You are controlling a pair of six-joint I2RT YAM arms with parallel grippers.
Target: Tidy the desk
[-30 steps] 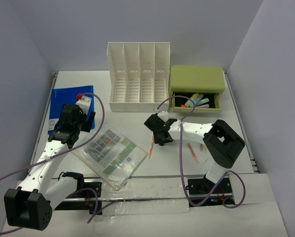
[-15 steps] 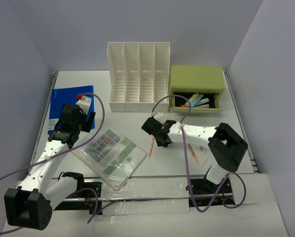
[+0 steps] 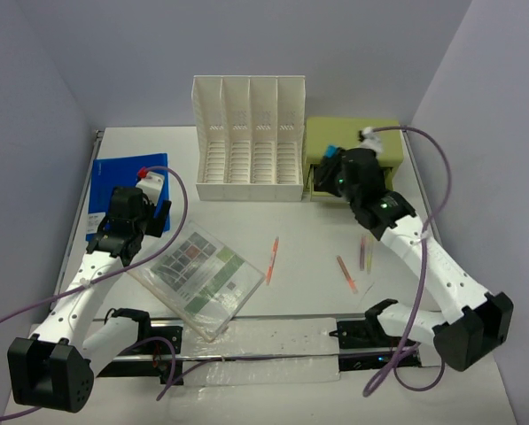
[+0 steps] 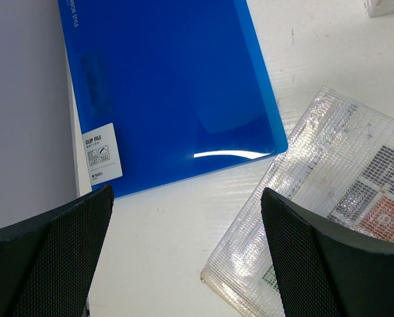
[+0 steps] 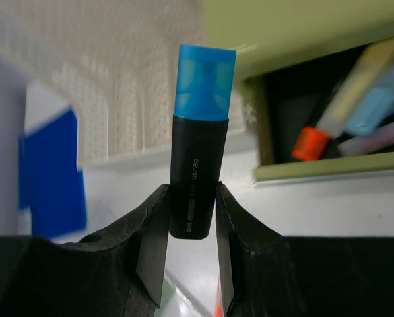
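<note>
Right end effector [image 5: 191,198] — highlighter [image 5: 200,132] in grip — from orange pen [image 3: 271,259] to green drawer [image 3: 353,140]

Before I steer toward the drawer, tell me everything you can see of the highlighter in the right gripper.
The highlighter has a black plastic-looking body with white lettering and a translucent blue cap, fitted on. It sticks straight out between the right gripper's fingers, clamped low on the body, cap end outward. Nothing else touches it. It hangs close to the open green drawer box.
</note>
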